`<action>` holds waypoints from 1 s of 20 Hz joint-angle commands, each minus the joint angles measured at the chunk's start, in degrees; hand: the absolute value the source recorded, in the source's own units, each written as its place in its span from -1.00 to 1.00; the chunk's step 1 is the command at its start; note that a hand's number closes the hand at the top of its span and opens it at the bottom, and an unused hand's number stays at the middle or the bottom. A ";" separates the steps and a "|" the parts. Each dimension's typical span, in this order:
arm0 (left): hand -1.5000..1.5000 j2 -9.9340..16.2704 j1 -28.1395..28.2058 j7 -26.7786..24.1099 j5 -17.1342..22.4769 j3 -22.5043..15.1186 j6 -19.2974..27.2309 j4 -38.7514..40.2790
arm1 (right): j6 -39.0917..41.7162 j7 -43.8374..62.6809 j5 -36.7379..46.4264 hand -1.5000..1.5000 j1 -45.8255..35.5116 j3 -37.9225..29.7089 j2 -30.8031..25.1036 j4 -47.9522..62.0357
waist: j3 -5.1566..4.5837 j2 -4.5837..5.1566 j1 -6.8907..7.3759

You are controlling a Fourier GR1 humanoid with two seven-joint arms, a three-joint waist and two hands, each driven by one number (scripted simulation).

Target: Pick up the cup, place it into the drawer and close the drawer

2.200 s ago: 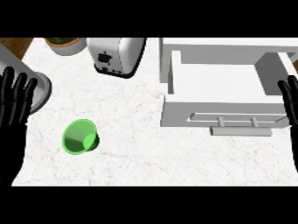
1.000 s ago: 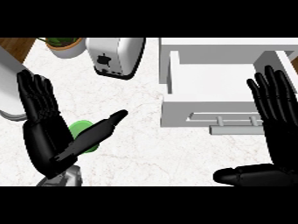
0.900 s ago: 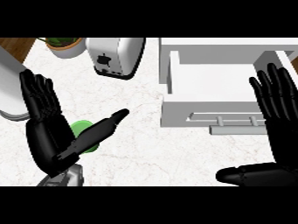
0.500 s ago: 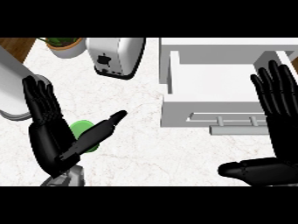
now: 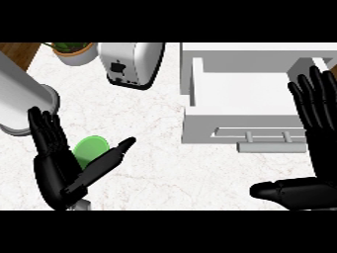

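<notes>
So the green cup (image 5: 91,148) sits on the white marble surface (image 5: 171,163) over on the left side, and only its lower right part is hidden behind the left robot hand (image 5: 58,170), which hangs right in front of it with fingers close together and slightly bent and the thumb angled out to the right past the cup's rim; can't tell from this angle if the hand actually touches the cup, but nothing is curled round it. The white drawer (image 5: 255,101) is pulled open at the upper right, well apart from the cup, and the bit of its inside that shows is just bare white, nothing in it as far as I can see; its handle (image 5: 262,141) faces the lower edge. The right robot hand (image 5: 328,148) is at the far right, overlapping the drawer's right end, fingers straight and fanned upward, thumb sticking out to the left low down, holding nothing. Behind all that there's a toaster (image 5: 132,64), a potted plant (image 5: 72,51) in the top left corner, and a big pale cylinder (image 5: 14,96) running in from the left edge
</notes>
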 commanded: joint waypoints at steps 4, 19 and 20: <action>-1.00 0.41 3.68 -3.77 5.07 3.34 -1.21 2.10 | -0.01 3.52 -0.45 -1.00 -1.32 0.08 -0.24 -2.06 | 0.00 -0.01 0.04; -1.00 -0.30 5.21 -30.01 25.41 10.18 -9.42 22.41 | 3.72 3.89 -5.41 -1.00 -0.60 -4.97 -3.00 -2.28 | -0.01 0.03 -0.09; -1.00 -0.30 4.79 -34.79 29.14 4.73 -4.44 25.07 | -0.21 6.29 -1.41 -1.00 -3.91 -1.03 -0.47 -3.45 | -0.03 0.02 -0.02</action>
